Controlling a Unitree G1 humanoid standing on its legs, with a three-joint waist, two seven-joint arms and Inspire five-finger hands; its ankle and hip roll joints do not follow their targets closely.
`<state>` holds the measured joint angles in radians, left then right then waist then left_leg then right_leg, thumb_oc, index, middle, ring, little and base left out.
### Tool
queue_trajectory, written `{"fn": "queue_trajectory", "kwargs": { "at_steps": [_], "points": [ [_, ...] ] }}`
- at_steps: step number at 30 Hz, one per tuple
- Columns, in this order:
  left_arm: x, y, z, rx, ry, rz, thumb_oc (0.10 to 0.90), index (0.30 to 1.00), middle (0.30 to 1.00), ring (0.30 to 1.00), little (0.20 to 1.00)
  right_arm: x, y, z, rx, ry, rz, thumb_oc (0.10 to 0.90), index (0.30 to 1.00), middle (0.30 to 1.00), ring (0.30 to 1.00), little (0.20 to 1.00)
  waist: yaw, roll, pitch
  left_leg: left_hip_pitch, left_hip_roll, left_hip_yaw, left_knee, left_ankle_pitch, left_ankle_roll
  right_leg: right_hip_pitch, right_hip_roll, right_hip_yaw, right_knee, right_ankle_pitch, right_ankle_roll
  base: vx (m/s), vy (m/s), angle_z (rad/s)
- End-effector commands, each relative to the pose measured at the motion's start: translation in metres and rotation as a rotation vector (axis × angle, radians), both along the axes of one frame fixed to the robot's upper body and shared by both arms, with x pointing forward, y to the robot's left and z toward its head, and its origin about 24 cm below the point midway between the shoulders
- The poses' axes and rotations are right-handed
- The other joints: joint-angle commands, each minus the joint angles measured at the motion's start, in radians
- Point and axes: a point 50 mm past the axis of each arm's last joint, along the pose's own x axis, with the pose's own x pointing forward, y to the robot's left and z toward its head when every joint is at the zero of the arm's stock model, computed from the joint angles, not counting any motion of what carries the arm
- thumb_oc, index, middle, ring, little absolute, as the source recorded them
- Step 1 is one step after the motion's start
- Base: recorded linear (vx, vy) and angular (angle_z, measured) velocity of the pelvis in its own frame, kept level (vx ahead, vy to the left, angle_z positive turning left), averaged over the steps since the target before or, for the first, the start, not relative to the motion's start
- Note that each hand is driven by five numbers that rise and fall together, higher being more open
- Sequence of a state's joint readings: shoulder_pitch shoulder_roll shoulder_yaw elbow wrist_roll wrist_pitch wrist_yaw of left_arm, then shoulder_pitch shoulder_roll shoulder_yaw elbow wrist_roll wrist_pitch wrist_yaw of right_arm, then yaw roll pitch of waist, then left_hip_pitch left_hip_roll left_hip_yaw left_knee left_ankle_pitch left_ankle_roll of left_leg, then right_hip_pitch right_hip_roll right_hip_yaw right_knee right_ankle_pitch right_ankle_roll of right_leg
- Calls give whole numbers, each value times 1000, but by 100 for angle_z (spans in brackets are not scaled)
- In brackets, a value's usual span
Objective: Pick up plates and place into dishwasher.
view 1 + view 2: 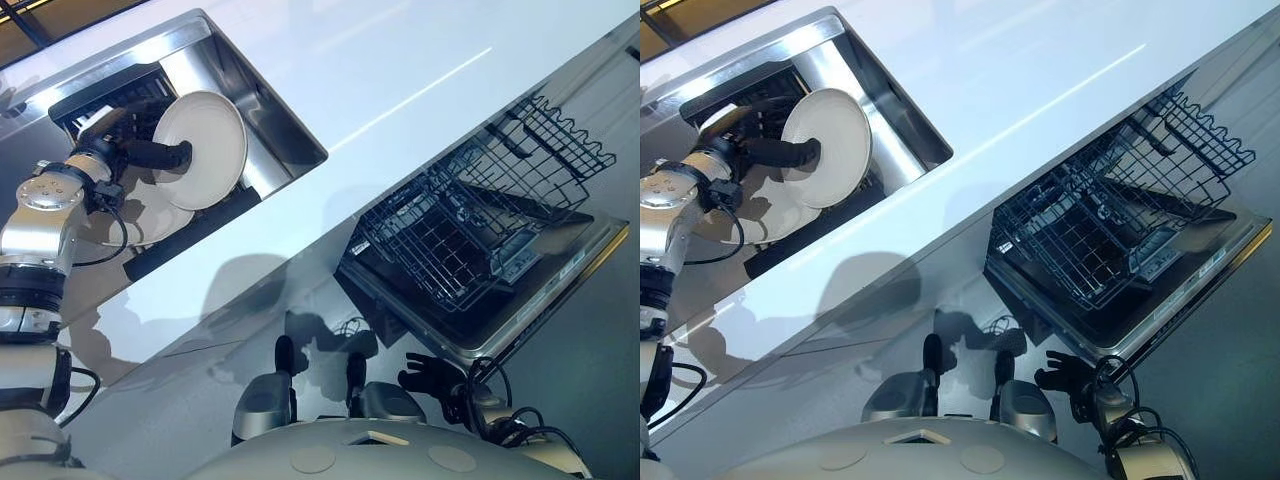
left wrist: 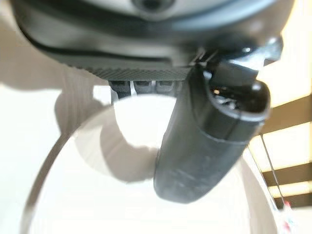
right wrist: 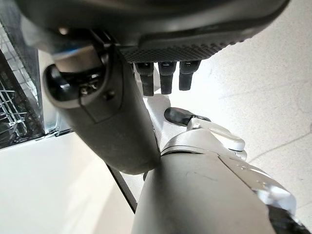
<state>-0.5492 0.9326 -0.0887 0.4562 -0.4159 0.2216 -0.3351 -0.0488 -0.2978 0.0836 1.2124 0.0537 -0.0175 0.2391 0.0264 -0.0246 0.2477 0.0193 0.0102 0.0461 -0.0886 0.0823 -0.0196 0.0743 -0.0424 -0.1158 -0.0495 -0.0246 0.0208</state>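
Plates are the matter, and one white plate [image 1: 205, 150] stands tilted on edge in the sink [image 1: 255, 105] at about ten o'clock in the head views, with the left hand [image 1: 150, 153] starting to close around it: its thumb lies across the plate's face and its fingers are behind the rim. Nearest the robot, at about five o'clock, the right hand [image 1: 432, 378] hangs low beside the open dishwasher door [image 1: 560, 290], its fingers relaxed and slightly bent, holding nothing. Just beyond it, at about three o'clock, the dark wire rack [image 1: 480, 220] sits pulled out over the door. The white counter [image 1: 400, 90] runs across the middle, between dishwasher and sink. Under the tilted plate a second pale plate [image 1: 150, 215] lies in the sink on a dark tray [image 1: 190, 235]. The left wrist view shows close up what the head views only hint at, the dark thumb [image 2: 204, 141] over the plate's pale surface [image 2: 97, 204]. The right wrist view shows the short fingertips [image 3: 168, 78] in a row, apart from the thumb, and a corner of the rack [image 3: 14, 97].
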Motion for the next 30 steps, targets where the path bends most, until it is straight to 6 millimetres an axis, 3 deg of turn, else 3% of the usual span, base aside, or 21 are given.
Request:
{"fn": "queue_trajectory", "kwargs": {
  "at_steps": [1,8,13,21,30],
  "points": [
    [4,-13,62,-11,-157,-178,100,300,300,300,200,-29,-36,4,-86,94,1,800,900,900,900,900,-11,71,-51,-23,-94,2,111,-158,93,-132,18,27,179,-65,81,0,0,0],
    [-4,-32,56,-56,-61,-386,100,300,300,300,200,-29,-42,6,-101,106,-27,800,900,900,900,900,1,90,-68,-8,-107,-16,99,-154,87,-109,15,13,159,-66,75,-8,-7,6],
    [-6,-43,58,-102,-120,-409,100,300,300,300,200,-30,-43,6,-97,106,-33,800,900,900,900,900,5,98,-81,8,-110,-24,90,-155,83,-94,17,7,152,-71,70,-3,-8,7],
    [-8,-34,67,-80,-301,-240,100,300,300,300,200,-34,-39,3,-89,114,-52,800,900,900,900,900,4,99,-106,30,-110,-32,69,-152,79,-73,25,9,135,-77,63,-7,-14,2],
    [-23,-7,110,-86,-758,122,100,300,300,300,200,-41,-32,-1,-78,118,-36,800,900,900,900,900,-4,99,-139,63,-100,-37,33,-145,66,-41,37,11,108,-88,48,0,-6,-2]
  ]
}}
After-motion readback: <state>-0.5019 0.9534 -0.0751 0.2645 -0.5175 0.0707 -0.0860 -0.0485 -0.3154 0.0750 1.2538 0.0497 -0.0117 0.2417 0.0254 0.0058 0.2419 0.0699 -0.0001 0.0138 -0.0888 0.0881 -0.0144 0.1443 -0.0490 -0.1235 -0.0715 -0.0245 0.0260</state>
